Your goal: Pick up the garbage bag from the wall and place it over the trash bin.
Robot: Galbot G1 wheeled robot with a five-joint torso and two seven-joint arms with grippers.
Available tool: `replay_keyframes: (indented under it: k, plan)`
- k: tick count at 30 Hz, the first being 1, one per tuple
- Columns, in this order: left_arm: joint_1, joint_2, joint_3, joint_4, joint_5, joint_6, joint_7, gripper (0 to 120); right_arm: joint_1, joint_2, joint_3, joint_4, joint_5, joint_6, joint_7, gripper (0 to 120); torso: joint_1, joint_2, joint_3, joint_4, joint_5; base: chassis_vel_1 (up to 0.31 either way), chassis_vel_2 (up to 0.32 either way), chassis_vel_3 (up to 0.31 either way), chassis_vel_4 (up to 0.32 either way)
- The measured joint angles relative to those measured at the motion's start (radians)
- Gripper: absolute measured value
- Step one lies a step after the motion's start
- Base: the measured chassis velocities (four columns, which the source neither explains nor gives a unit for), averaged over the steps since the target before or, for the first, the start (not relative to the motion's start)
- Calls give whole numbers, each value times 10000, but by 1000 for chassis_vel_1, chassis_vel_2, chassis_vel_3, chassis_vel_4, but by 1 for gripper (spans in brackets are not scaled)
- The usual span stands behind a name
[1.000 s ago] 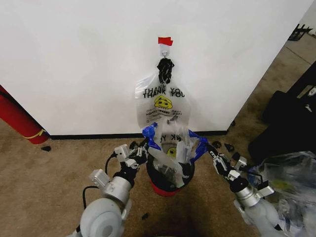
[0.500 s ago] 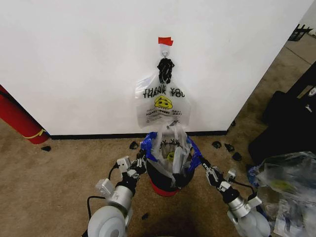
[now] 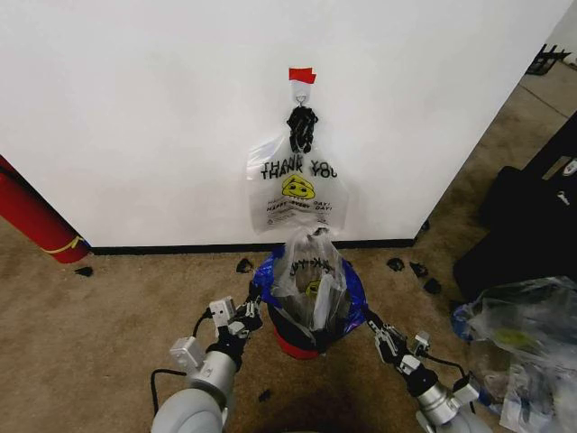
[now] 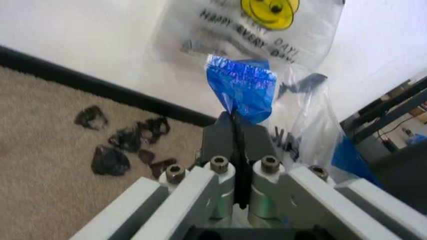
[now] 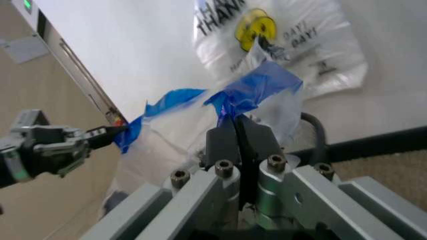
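Head view, centre of frame, just below the middle: the garbage bag (image 3: 311, 284) sits over the trash bin (image 3: 297, 338), its translucent body bunched upward in a peak and its blue handle strips pulled down along both sides of the bin's rim. The bin's red base shows at the bottom, on tan carpet close to the wall (image 3: 135, 117).

Left gripper (image 3: 251, 311) at lower left of centre, fingers pressed together on the bag's blue strip at the bin's side; the left wrist view shows the pinched blue plastic (image 4: 240, 92) rising straight from the closed fingertips.

Right gripper (image 3: 374, 327) at lower right of centre, likewise clamped narrow on the other blue strip (image 5: 257, 90) (the left gripper appears far off at this view's left edge, holding its own blue end).

Above the bin, upper centre of the head view: a second smiley bag (image 3: 293, 189) hangs from a small hook under a red tape strip (image 3: 301, 75). Red cylinder (image 3: 32, 221) leans at the left edge. A clear plastic bundle (image 3: 527, 338) lies at lower right.
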Motion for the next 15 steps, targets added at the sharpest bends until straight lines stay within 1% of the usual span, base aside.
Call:
replay_keyframes:
  k: [3,6,9,11,15]
  plan:
    - [48,247,-47,-332,-85,189,-138,0,-395,5,15,531,26,-25,63,0,0,0,0,-2,-1,0,0,0,0]
    - [198,366,-50,-453,-86,285,-174,0,-526,5,37,582,34,-24,64,0,0,0,0,-1,-1,0,0,0,0]
    - [416,442,-53,-490,-84,410,-228,0,-577,14,80,269,11,68,40,0,0,0,0,0,0,0,0,0,0]
    - [510,428,-12,-347,-83,519,-300,0,-547,60,134,-151,23,160,35,0,0,0,0,0,3,0,0,0,0]
    - [494,373,22,-181,-146,738,-416,0,-481,97,187,-476,39,185,99,0,0,0,0,0,2,0,0,0,0]
